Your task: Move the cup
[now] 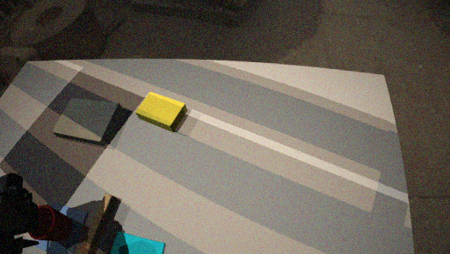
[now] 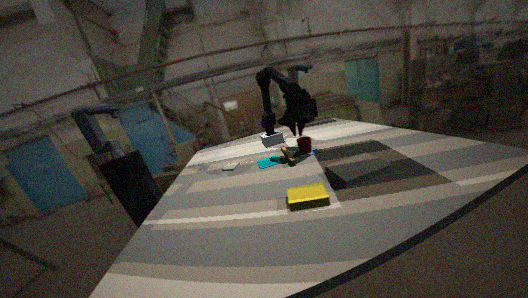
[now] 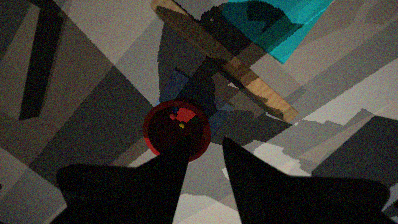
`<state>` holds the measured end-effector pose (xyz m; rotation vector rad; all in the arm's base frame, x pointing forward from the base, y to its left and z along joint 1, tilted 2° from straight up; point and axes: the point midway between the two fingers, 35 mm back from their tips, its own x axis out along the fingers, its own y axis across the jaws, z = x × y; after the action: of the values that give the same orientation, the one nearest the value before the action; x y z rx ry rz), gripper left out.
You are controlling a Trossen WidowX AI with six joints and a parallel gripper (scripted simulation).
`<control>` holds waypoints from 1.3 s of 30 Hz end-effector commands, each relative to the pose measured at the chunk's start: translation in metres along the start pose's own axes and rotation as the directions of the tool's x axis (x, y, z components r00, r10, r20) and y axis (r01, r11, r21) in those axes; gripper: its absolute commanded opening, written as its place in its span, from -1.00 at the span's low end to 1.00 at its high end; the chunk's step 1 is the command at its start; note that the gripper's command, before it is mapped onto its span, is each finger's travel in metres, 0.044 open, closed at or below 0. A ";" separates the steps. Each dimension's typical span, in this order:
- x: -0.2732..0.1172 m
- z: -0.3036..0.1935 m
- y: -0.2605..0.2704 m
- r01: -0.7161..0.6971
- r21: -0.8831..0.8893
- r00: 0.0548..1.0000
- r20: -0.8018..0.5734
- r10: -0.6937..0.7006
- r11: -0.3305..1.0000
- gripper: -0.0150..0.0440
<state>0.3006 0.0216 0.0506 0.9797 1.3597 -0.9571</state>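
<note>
Fingers of the gripper [image 3: 204, 142] stand at a narrow, partial gap with nothing between them. In the wrist view the red cup [image 3: 170, 122] lies below and off-centre: the finger at 7 o'clock overlaps its rim, while the other finger sits outside the wall at 4 o'clock. The cup [image 1: 53, 222] is at 8 o'clock in the top view, on or just over a pale blue pad [image 1: 68, 211]; whether it touches the pad I cannot tell. A few marbles [image 3: 181, 120] show inside.

The main risk, as I judge it, is that offset. A descent from here could land a fingertip on the rim and tip the cup, or push into the marbles and scatter them. A grip on one wall alone might let the cup swing when lifted.

A wooden stick [image 3: 260, 87] lies just beside the cup toward 3 o'clock, with a cyan sheet [image 3: 280, 25] beyond it; a low carry that way could clip the stick. Which is the other pad, the cyan sheet or the grey slab [image 1: 87, 119] at 12 o'clock from the cup, I cannot tell. A yellow block [image 1: 161, 111] sits near the slab. The table [image 1: 298, 98] offers broad open room toward 3 o'clock, its edges well apart from the cup on that side.
</note>
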 end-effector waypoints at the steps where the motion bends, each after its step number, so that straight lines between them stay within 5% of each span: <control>1: 0.008 -0.001 0.000 0.005 0.003 1.000 -0.006 -0.005 1.000 0.01; 33: 0.052 -0.002 -0.001 0.005 0.003 1.000 -0.007 -0.005 1.000 0.01; 39: 0.050 -0.002 -0.001 0.005 0.000 1.000 -0.001 -0.005 1.000 -0.33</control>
<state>0.2991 0.0237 0.0003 0.9773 1.3644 -0.9609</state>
